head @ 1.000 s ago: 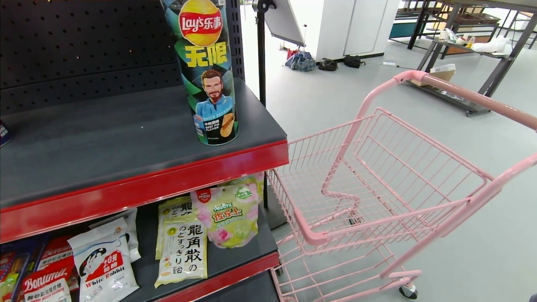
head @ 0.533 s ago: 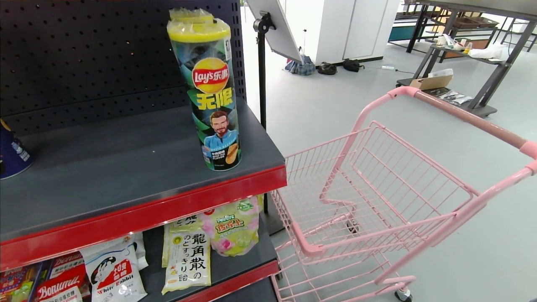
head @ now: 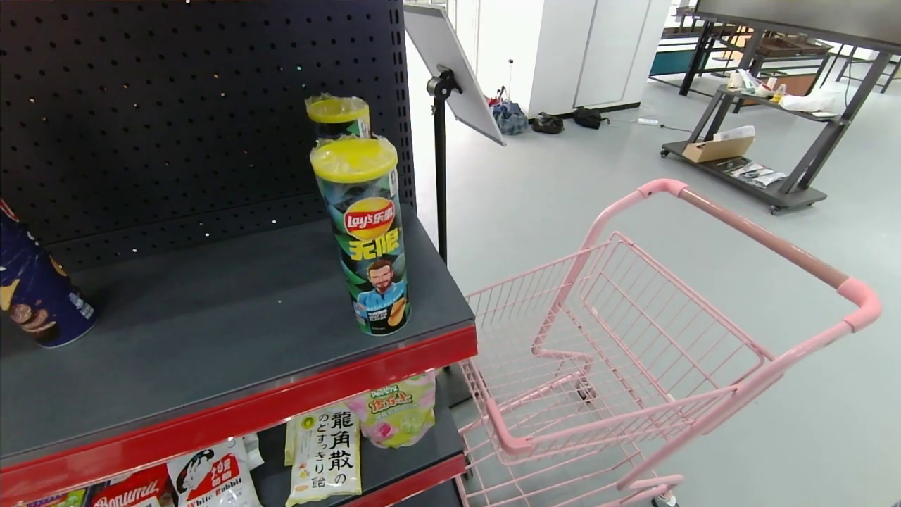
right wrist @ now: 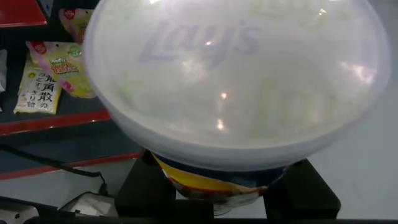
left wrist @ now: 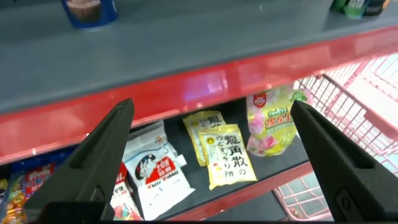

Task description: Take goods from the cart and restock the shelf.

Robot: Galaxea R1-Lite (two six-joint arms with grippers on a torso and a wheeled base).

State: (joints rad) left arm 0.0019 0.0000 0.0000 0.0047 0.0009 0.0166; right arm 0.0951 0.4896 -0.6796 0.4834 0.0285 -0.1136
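Pink wire cart [head: 760, 241] stands just beside the right end of the shelf [head: 211, 331]. Upper tier holds two upright chip cans with yellow lids: front can [head: 366, 239] near the red edge, rear can [head: 338, 116] close behind it. A blue can [head: 39, 289] sits well to the left. Lower tier holds candy bags [head: 325, 454] standing upright. Right gripper [right wrist: 227, 193] pinches a clear-lidded chip can [right wrist: 236, 81] by its body, with lower tiers and floor behind. Left gripper [left wrist: 211, 106] is spread wide, facing the shelf front.
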